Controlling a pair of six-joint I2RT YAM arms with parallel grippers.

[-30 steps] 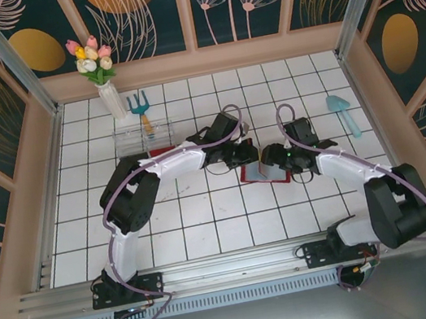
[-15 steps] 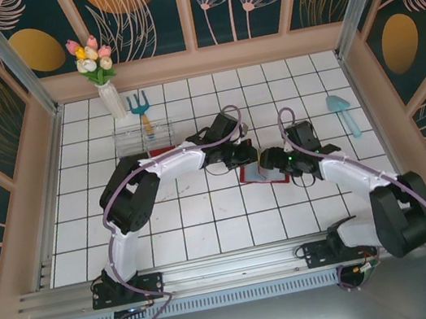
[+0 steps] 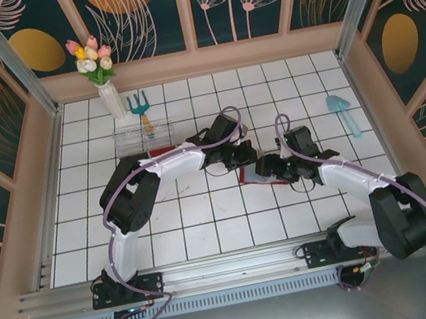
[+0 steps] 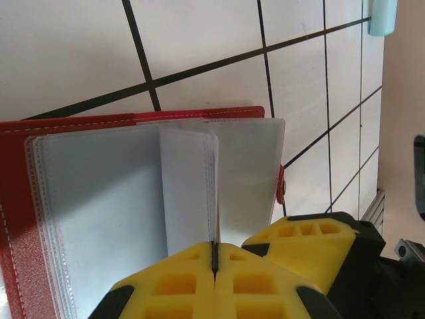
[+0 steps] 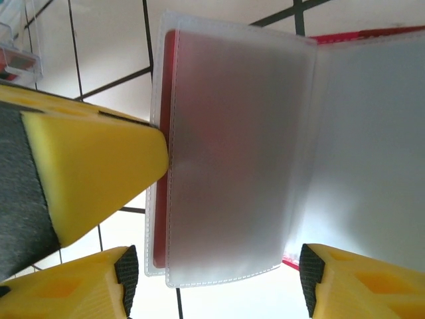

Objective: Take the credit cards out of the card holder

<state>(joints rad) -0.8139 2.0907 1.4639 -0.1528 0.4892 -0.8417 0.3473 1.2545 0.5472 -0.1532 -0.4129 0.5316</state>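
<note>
Because the card holder lies open on the white tiled table, about mid-table between the two arms, its frosted inner pockets fan up from the red cover. One clear sleeve stands raised off the rest. It is pinched at its free edge by the left gripper, whose yellow jaws are closed flat together on the plastic. That hold looks meant to lift the page and steady it so its pocket can be reached.

From the right wrist, a strip of red shows along the sleeve's outer edge behind the frosting. It is probably a red card tucked inside, though I cannot rule out the cover. The right gripper hovers at this page with its jaws spread wide, one finger to each side of the sleeve's end, touching nothing. I judge it is placed to close on the card's edge and draw it out against the left's grip.

Toward the back left, the clear plastic tray sits well apart, likely where the cards go.
</note>
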